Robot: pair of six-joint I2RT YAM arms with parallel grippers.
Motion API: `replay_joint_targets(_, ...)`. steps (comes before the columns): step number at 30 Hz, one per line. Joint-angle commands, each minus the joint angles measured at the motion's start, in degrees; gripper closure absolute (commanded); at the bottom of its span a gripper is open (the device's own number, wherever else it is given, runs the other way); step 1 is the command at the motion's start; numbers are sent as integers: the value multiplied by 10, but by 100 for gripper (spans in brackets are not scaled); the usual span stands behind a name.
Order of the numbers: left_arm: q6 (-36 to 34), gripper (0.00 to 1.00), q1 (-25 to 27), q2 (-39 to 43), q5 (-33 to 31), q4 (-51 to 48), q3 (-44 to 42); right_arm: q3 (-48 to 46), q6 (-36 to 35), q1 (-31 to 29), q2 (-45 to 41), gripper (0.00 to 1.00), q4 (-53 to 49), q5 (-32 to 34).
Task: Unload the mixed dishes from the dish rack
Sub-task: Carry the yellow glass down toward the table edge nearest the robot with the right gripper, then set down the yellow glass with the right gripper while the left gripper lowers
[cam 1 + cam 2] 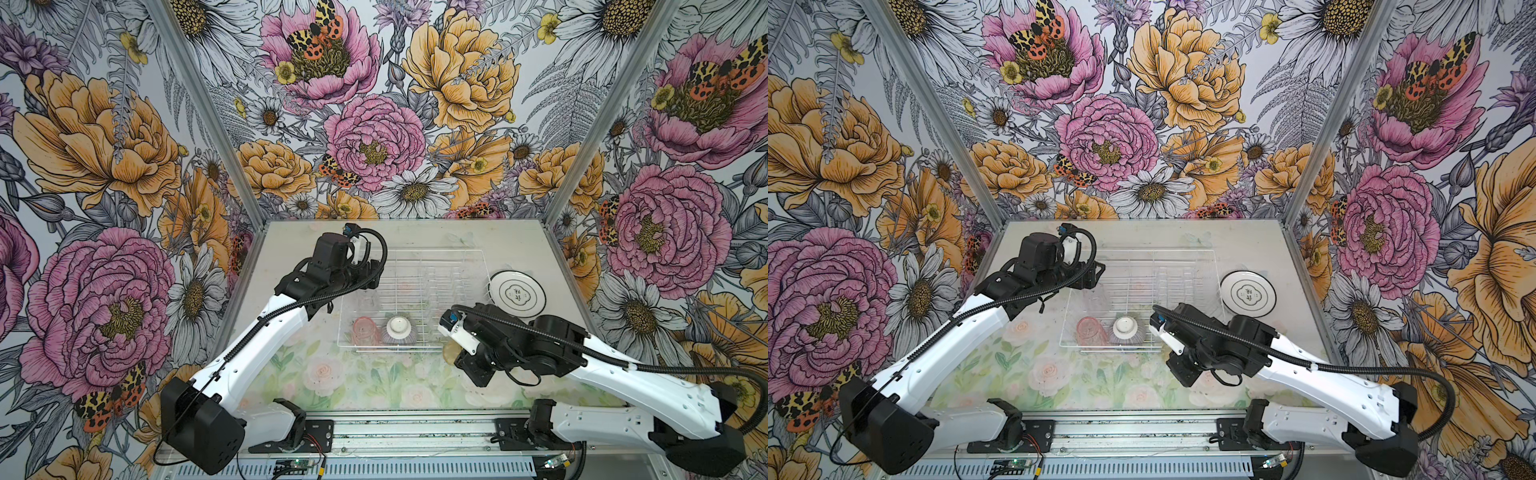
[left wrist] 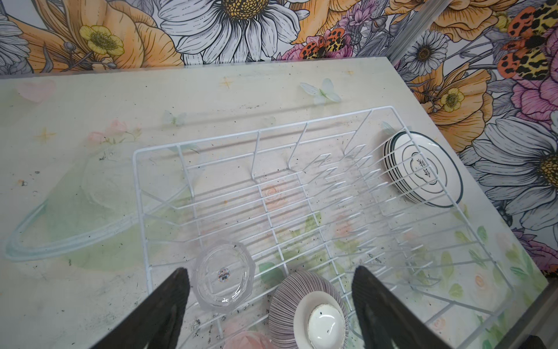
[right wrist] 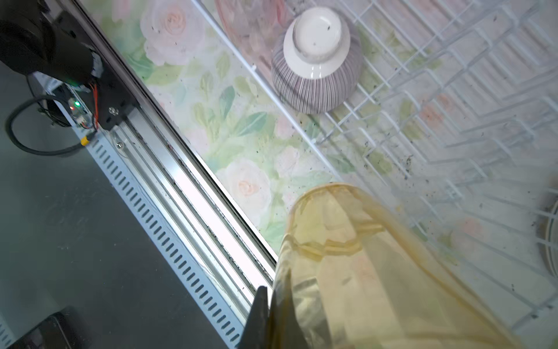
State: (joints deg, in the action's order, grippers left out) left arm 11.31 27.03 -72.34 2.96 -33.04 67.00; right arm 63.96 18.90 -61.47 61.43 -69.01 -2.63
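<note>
Right gripper point(image 3: 273, 290) pinching amber tumbler point(image 3: 347, 256) by rack point(image 2: 137, 181)
Left gripper point(image 2: 270, 270) hanging spread near bowl point(image 2: 302, 299), clear tumbler point(image 2: 223, 275); plates point(image 1: 517, 293) lying outside

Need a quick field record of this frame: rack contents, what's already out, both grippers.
rack: white thin-wire dish rack, mid-table
in rack: clear faceted tumbler; pink see-through tumbler; purple-grey striped bowl, upside down
out of rack: stack of round white plates with dark rims, on the table beside the rack's right side
left gripper: open, empty, at the rack's left edge
right gripper: shut on amber see-through tumbler, outside the rack's near right corner
</note>
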Motion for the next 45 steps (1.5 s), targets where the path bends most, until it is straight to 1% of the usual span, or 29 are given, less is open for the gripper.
replay_joint_targets(1,-9,12,-9,-9,-13,-4,-8,-19,41,-20,19,100,-7,23)
replay_joint_targets(4,-7,9,-11,-11,-13,-5,-12,-40,57,-28,35,100,-1,18)
replay_joint_targets(7,-8,9,-15,-12,-9,-4,-15,-60,67,-29,47,100,14,-4)
replay_joint_targets(10,-9,9,-19,-13,-5,-4,-18,-72,69,-29,68,100,16,-8)
replay_joint_targets(21,-13,9,-33,-4,7,-4,-31,-69,32,-18,165,100,26,-19)
replay_joint_targets(29,-15,9,-50,3,17,-5,-45,-66,4,12,199,100,43,-43)
replay_joint_targets(45,-23,9,-53,-15,32,-4,-39,-66,2,19,240,100,64,-55)
